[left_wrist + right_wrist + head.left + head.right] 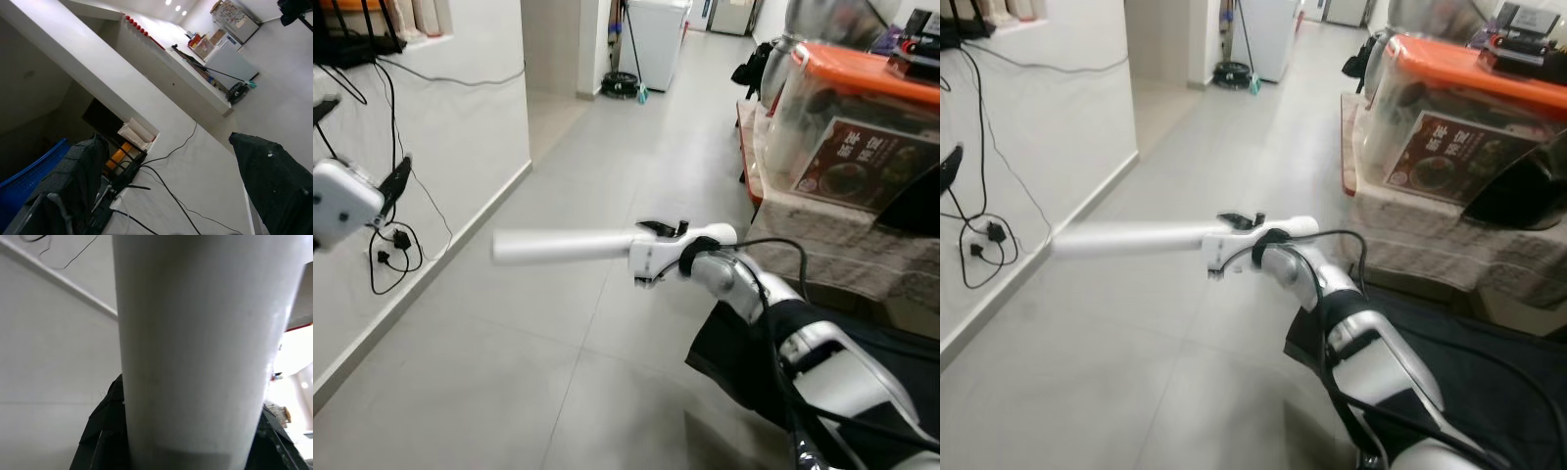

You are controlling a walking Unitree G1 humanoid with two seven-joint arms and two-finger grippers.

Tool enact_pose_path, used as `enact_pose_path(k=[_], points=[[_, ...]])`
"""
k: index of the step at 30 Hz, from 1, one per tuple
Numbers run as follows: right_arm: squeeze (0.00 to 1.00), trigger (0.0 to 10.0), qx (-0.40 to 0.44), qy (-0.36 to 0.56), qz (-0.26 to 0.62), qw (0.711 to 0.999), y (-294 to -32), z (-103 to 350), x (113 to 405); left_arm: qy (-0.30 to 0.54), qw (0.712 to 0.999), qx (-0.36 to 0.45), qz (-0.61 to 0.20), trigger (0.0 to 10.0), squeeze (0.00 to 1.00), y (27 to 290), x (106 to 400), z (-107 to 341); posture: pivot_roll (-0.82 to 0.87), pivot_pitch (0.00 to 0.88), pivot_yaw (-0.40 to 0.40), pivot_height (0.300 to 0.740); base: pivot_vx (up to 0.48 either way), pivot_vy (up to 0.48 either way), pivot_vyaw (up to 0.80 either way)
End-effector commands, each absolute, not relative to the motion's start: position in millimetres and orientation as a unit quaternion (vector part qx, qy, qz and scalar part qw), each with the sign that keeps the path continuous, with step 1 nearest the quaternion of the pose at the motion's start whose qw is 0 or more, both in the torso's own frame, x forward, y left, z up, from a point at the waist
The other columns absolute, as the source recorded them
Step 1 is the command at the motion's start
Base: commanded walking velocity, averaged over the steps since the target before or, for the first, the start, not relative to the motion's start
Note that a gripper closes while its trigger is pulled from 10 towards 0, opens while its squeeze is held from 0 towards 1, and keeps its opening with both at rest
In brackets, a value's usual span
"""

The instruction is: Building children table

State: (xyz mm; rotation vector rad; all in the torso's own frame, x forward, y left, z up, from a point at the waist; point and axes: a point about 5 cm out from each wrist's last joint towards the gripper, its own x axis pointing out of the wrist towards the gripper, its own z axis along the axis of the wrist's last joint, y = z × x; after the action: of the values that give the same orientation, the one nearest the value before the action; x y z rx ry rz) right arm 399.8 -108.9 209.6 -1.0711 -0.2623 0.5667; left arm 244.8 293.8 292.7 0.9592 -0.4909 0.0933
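Your right end effector [651, 257] grips a smooth white round leg [563, 247] level over the glossy tiled floor [558, 372]; left end effector [396, 181] is open.

Your right tool [1234, 238] is clamped on a white table leg [1131, 238], held level above the grey tiled floor [1136, 372] and pointing toward the white wall [1028, 147]. On your right, an orange-lidded plastic bin [1449, 117] sits on a cloth-covered table [1430, 245].

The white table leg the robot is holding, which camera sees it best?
The right eye view: the whole white table leg shows, lying level in the right gripper. The left eye view blurs it. The right wrist view is too close.
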Motion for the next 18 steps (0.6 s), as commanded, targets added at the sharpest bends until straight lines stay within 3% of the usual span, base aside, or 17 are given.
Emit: enact_pose_path(k=[1,2,5,7,8,11,12,18], points=[[0.0,0.0,-0.45,-0.123,0.258,0.846,-111.9,216.5,401.7,-0.241,0.865,0.435,0.064,10.0,0.0,298.5,237.9,293.3,0.1,0.0,-0.134,0.74,0.0,0.0,0.0],[0.0,0.0,-0.363,-0.127,0.268,0.884,-107.0,225.7,402.3,-0.226,0.887,0.395,0.073,10.0,0.0,307.3,233.8,281.4,0.11,0.0,-0.138,0.74,0.0,0.0,0.0],[0.0,0.0,-0.291,-0.132,0.28,0.905,-102.8,231.7,402.1,-0.213,0.903,0.365,0.078,10.0,0.0,313.5,230.8,271.4,0.11,0.0,-0.138,0.74,0.0,0.0,0.0],[0.0,0.0,-0.125,-0.133,0.32,0.93,-84.6,241.0,399.4,-0.191,0.932,0.305,0.045,10.0,0.0,310.8,228.8,249.1,0.1,0.0,-0.137,0.74,0.0,0.0,0.0],[0.0,0.0,-0.051,-0.136,0.345,0.927,-70.2,245.8,395.4,-0.181,0.948,0.262,0.011,10.0,0.0,302.6,229.8,239.4,0.1,0.0,-0.136,0.74,0.0,0.0,0.0],[0.0,0.0,-0.003,-0.137,0.362,0.922,-60.8,249.2,392.0,-0.175,0.957,0.231,-0.012,10.0,0.0,296.5,230.5,233.5,0.1,0.0,-0.135,0.74,0.0,0.0,0.0],[0.0,0.0,0.043,-0.138,0.378,0.915,-47.7,251.4,387.5,-0.165,0.969,0.182,-0.035,10.0,0.0,291.4,231.5,226.0,0.1,0.0,-0.134,0.74,0.0,0.0,0.0],[0.0,0.0,0.121,-0.138,0.415,0.891,-10.6,253.0,370.7,-0.136,0.98,0.087,-0.117,10.0,0.0,266.8,235.0,209.2,0.1,0.0,-0.142,0.74,0.0,0.0,0.0]])
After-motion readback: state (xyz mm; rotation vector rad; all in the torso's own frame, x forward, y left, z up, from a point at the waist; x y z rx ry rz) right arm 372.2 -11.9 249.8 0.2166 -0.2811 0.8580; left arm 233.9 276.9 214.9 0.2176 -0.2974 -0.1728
